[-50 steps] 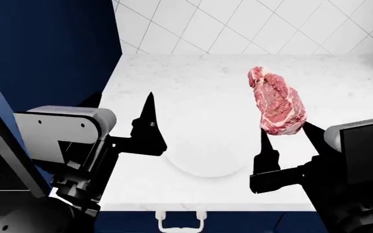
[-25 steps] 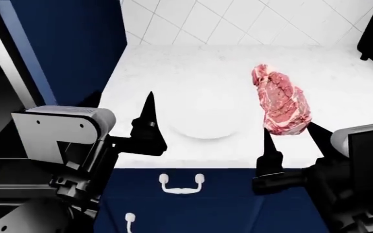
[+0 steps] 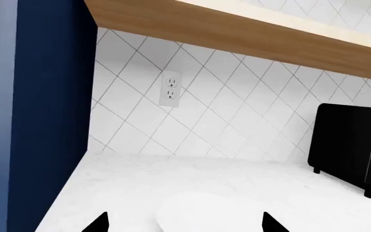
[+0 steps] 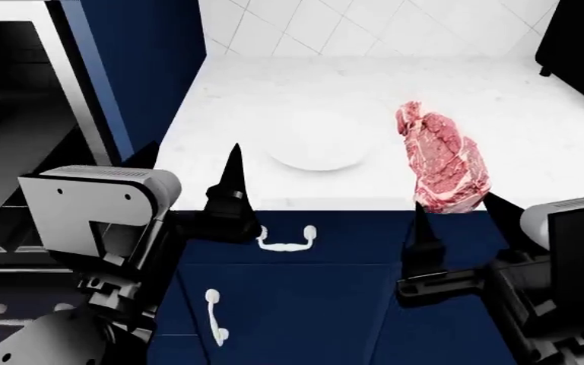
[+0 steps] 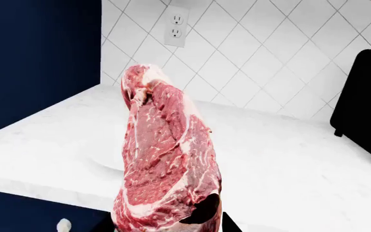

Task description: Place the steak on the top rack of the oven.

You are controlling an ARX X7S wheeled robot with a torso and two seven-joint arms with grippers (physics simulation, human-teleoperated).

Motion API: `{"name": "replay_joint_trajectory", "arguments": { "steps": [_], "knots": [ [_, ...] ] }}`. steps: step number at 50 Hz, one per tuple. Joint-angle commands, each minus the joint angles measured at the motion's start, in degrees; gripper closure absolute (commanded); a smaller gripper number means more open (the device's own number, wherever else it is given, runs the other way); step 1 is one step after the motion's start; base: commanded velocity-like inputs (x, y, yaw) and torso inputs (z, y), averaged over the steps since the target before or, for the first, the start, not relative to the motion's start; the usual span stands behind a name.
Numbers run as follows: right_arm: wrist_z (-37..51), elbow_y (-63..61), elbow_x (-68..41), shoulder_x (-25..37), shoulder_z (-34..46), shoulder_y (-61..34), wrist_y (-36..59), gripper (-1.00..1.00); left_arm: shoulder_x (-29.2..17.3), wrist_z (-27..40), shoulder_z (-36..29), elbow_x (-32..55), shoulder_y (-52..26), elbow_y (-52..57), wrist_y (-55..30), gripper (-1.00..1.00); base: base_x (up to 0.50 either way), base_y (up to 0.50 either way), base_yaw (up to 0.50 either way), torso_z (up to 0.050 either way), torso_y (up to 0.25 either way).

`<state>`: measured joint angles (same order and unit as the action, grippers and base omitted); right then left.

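Red-pink steak [image 4: 442, 165] stood upright in the right hand [image 4: 455, 209], clamped at its lower end, just right of the white plate [image 4: 318, 148] on the bench [image 4: 535, 144]. Left hand [image 4: 233, 179] gaped wide, holding nothing.

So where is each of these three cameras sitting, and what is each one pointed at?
Head view: on the robot's head, looking down at the counter, plate and drawers; both arms show, the right pincer holding the steak.
Left wrist view: by the left pincer, facing the tiled wall; only its fingertips show.
Right wrist view: by the right pincer, facing the same wall; the steak fills the middle.
Shared: both wrist views show the wall socket and black box.
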<state>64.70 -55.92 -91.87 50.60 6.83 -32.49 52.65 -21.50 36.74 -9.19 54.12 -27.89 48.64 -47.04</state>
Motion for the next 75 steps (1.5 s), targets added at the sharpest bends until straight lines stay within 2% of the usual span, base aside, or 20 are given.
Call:
{"name": "replay_joint_trajectory", "arguments": {
  "steps": [1,12,19,25,32,35,37,44,57,68,75],
  "knots": [
    [0.2,-0.4,-0.1,0.5,-0.3,-0.7,0.4,1.0,-0.2,0.9,0.2,1.2,-0.7,0.4,-0.4,-1.0,-0.34,0.0,0.0,0.0,0.0],
    [-2.8,-1.6,2.4,0.7,-1.3,0.1,0.2,1.0,-1.0,2.3,1.0,3.6,-1.8,1.1,-1.2,-1.0,-0.23,0.0,0.0,0.0,0.0],
    [-2.1,-2.1,1.8,1.2,-1.9,-0.2,-0.5,1.0,-1.6,3.5,1.3,5.6,-2.5,1.8,-2.2,-1.0,0.0,0.0,0.0,0.0,0.0],
    [0.9,-3.0,-2.1,2.5,-1.9,-2.5,-1.1,1.0,-2.7,7.0,3.2,11.0,-4.1,3.1,-4.0,-1.0,0.0,0.0,0.0,0.0,0.0],
    [9.4,-3.1,-15.2,6.8,1.4,-11.7,-1.9,1.0,-8.0,19.7,6.1,29.1,-11.9,4.4,-7.9,-1.0,0.0,0.0,0.0,0.0,0.0],
    [10.8,-2.7,-17.8,7.5,2.1,-13.5,-2.1,1.0,-10.5,24.3,5.7,35.9,-15.7,4.0,-8.6,-1.0,0.0,0.0,0.0,0.0,0.0],
    [12.9,-2.0,-21.9,8.0,4.0,-18.4,-2.2,1.0,-13.2,28.6,4.1,42.9,-20.2,3.0,-9.2,-1.0,0.0,0.0,0.0,0.0,0.0],
    [16.5,-0.4,-28.2,9.2,7.5,-26.1,-1.7,1.0,-17.1,34.7,1.1,52.4,-27.6,1.5,-9.5,-1.0,0.0,0.0,0.0,0.0,0.0],
    [20.0,-0.8,-33.1,10.9,10.2,-30.8,-2.1,1.0,-21.9,38.4,-0.9,58.3,-34.1,1.1,-10.4,-1.0,0.0,0.07,0.0,0.0,0.0],
    [20.5,-1.0,-33.5,11.4,11.3,-31.6,-2.0,1.0,-22.2,37.2,-1.0,57.2,-35.8,-0.3,-11.0,-1.0,0.0,0.42,0.0,0.0,0.0],
    [21.9,0.1,-35.1,10.4,14.2,-35.3,-1.1,1.0,-22.7,36.9,-1.0,57.3,-36.4,-0.9,-11.0,-1.0,0.0,0.5,0.0,0.0,0.0]
  ]
}}
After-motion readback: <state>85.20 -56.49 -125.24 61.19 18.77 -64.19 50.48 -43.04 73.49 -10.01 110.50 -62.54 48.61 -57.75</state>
